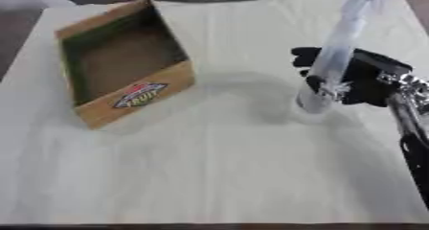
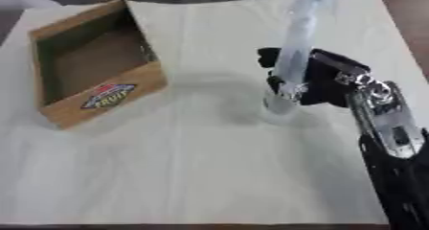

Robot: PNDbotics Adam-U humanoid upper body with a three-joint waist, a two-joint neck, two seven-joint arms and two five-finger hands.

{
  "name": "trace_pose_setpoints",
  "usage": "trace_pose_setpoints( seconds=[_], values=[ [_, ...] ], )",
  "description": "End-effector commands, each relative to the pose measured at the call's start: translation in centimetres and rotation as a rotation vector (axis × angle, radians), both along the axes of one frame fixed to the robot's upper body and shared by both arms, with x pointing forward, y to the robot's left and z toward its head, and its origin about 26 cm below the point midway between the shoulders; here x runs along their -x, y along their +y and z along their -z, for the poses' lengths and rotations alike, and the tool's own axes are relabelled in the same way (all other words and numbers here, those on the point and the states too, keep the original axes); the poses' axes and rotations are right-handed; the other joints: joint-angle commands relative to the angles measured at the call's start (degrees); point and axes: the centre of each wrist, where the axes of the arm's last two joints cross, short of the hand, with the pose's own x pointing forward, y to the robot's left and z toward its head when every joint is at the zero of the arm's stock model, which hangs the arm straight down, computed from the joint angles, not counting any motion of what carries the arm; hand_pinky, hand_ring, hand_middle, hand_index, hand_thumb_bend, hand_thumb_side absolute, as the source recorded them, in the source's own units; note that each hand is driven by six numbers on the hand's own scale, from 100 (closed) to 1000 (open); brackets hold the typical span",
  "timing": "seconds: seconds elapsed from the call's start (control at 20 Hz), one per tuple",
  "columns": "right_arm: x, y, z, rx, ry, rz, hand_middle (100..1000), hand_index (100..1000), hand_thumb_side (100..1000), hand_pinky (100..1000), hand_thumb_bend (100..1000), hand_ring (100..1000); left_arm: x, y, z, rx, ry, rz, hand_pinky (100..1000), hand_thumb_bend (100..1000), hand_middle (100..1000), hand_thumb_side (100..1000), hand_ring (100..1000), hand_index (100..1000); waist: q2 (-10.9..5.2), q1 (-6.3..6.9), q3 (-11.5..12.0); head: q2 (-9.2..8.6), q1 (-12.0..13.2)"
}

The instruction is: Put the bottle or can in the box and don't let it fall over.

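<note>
Currently the right hand comes in from the right side, black fingers open beside a tall clear bottle low on its body. Bottle leans, top toward the far right corner, base at or just above the white cloth; contact unclear. Cardboard box sits well apart to the left, open top, empty, printed label on its near wall. Left hand doesn't show.
</note>
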Motion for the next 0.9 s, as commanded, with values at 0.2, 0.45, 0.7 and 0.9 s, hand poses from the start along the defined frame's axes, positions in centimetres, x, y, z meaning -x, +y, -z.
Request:
trace_pose_setpoints(
  seconds=[0.2,0.45,0.7,0.9],
  values=[
    [-0.29,-0.11,-0.61,-0.016,0.0,0.059,1000,568,100,1000,100,999,0.17,0.16,-1.07,-0.023,-0.033,0.003,1000,399,940,909,1000,894,-0.93,-0.11,0.08,-0.56,-0.16],
    [-0.49,0.15,-0.47,-0.05,0.008,0.12,751,300,100,1000,100,767,0.16,0.14,-1.08,-0.022,-0.033,0.004,1000,397,937,906,1000,893,-0.96,-0.14,0.23,-0.56,-0.21],
    [-0.53,0.35,-0.46,-0.064,0.014,0.151,618,178,100,1000,100,653,0.14,0.13,-1.11,-0.023,-0.034,0.003,1000,395,935,901,1000,893,-0.98,-0.2,0.38,-0.55,-0.14],
    [-0.49,0.55,-0.68,-0.063,0.002,0.144,566,136,100,1000,100,601,0.15,0.12,-1.09,-0.023,-0.033,0.004,1000,395,934,899,1000,893,-1.0,-0.23,0.48,-0.55,-0.17]
  ],
)
